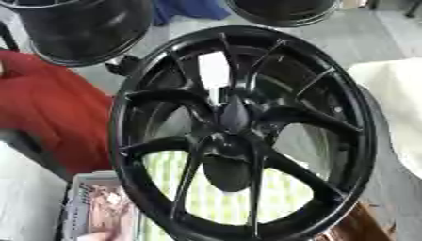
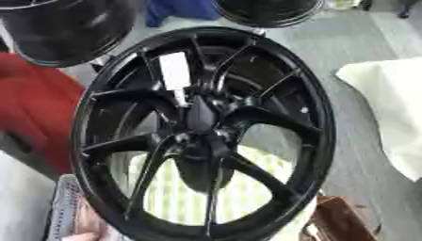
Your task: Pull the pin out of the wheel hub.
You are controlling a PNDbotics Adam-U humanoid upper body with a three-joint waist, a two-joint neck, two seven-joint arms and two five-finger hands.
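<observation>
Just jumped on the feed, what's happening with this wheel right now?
A large black wheel fills the view, tilted back with its spokes facing the camera. Something dark sits over its hub; I cannot tell whether that is a hand or the pin. A white tag shows between the upper spokes. More black wheels sit behind, red cloth to the left, and a basket at lower left. Neither robot hand is clearly visible.
</observation>
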